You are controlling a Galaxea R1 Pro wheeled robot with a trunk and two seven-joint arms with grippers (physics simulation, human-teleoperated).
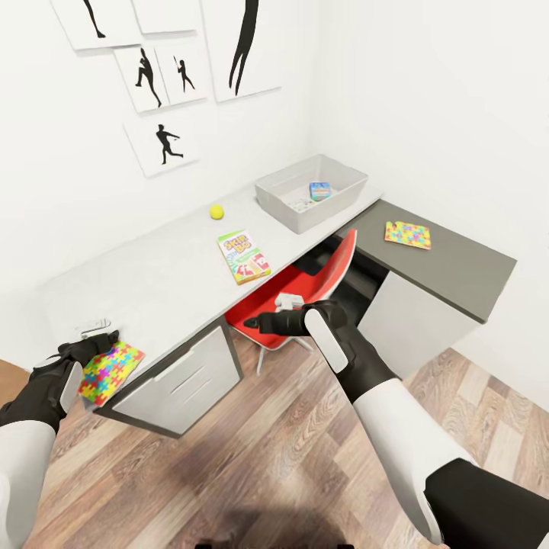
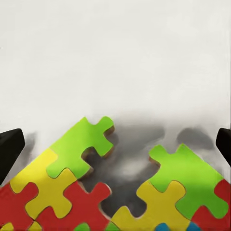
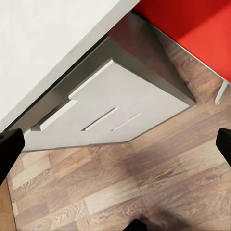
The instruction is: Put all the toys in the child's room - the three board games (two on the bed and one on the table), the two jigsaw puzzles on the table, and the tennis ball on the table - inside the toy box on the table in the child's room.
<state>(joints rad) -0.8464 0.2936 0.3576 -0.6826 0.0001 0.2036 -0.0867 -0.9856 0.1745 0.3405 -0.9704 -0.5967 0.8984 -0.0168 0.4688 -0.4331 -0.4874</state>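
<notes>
With jaws spread wide, left gripper (image 1: pixel 95 345) right at jigsaw puzzle (image 1: pixel 110 371) on table (image 1: pixel 160 282) corner, nearer arm; toy box (image 1: pixel 284 191) far across; right gripper (image 1: pixel 263 322) idle, apparently open.

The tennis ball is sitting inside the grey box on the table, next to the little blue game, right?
Not quite. The tennis ball is sitting out on the table, beside the grey box, not inside it. The head view shows this. The little blue game really is inside the box.
</notes>
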